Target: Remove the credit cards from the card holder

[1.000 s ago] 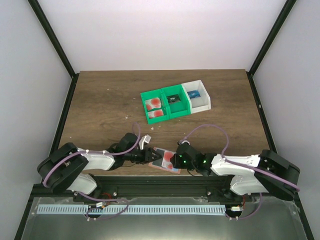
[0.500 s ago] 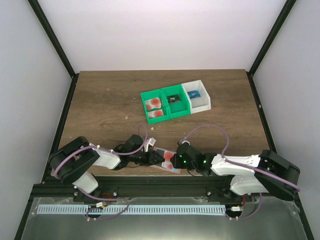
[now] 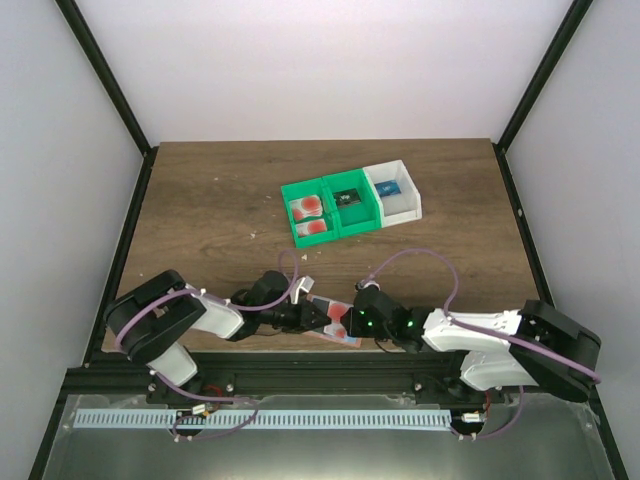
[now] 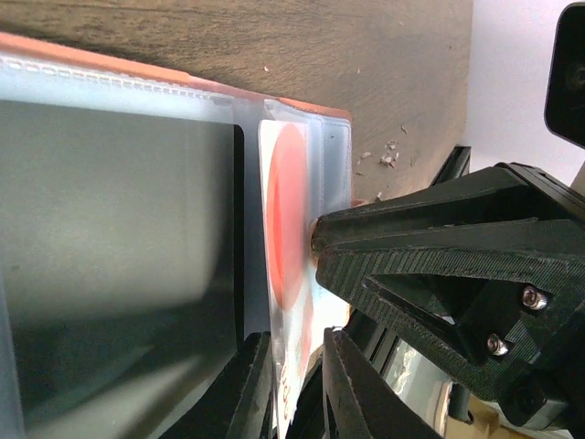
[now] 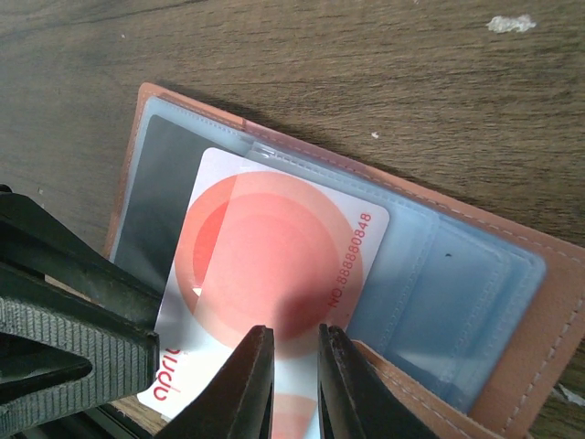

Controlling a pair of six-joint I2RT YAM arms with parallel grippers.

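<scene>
The credit card [image 5: 274, 274] is white with a big red-orange round blot and a printed number along one edge. Its far end sits under the clear plastic of a pocket, and its near end sticks out toward the table's near edge. The card holder [image 5: 539, 311] lies open and flat, with a salmon-pink rim and blue-grey pockets. It is on the wooden table [image 3: 200, 200], close to the near edge, between the two arms.

The left gripper [image 4: 297, 337] comes from the left side. Its two fingers stand on either side of the card's protruding end and are closing on it. The right gripper [image 5: 294, 331] comes from the right side. Its fingers are drawn near to each other with only a thin slit between them, and their tips rest on the card, on the red blot. I cannot tell if they pinch anything.

Well apart, farther back on the table, stands a green bin [image 3: 340, 232]. Its left compartment contains two more cards [image 3: 309, 208] of the same kind. A white bin [image 3: 412, 200] touches its right side.
</scene>
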